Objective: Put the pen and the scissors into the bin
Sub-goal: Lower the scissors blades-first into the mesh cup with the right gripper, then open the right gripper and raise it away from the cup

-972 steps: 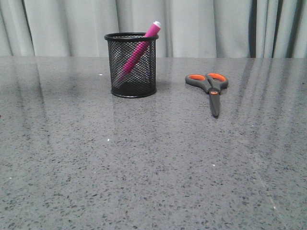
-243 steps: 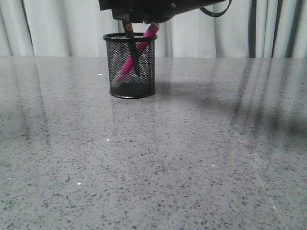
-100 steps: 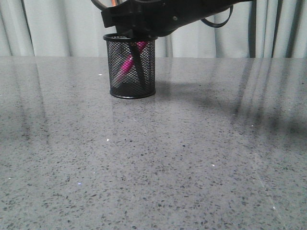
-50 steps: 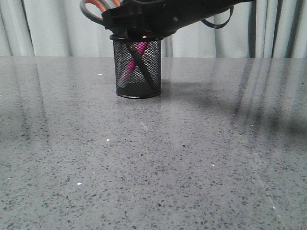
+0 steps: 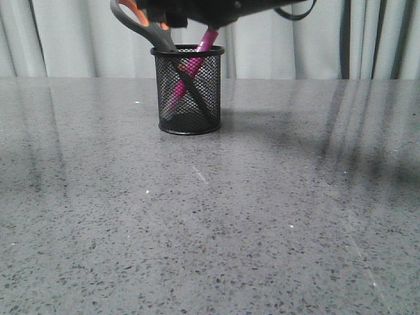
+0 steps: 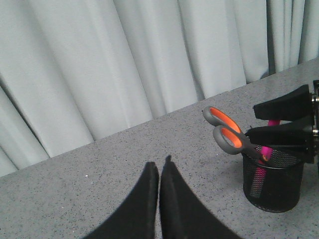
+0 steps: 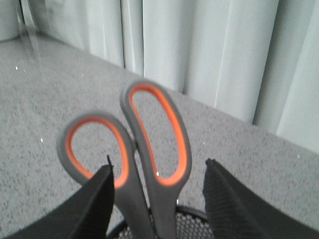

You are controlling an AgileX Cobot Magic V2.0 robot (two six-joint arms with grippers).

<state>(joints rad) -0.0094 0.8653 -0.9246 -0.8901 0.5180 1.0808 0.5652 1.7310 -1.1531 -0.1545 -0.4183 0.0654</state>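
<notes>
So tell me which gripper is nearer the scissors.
Right. The right gripper is open, its fingers either side of the scissors above the bin; the left gripper is shut, off to one side.

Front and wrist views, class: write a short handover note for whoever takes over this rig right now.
Left gripper: shut, empty, away from the bin.
Right gripper: open, fingers either side of the scissors handles, directly above the bin.
Pen: leaning in the bin, top sticking out past the rim.
Scissors: blades down in the bin, crossing the pen, handles out over the rim.
Done: both things are in the bin.
Left: lift the right arm clear without catching the handles.
</notes>
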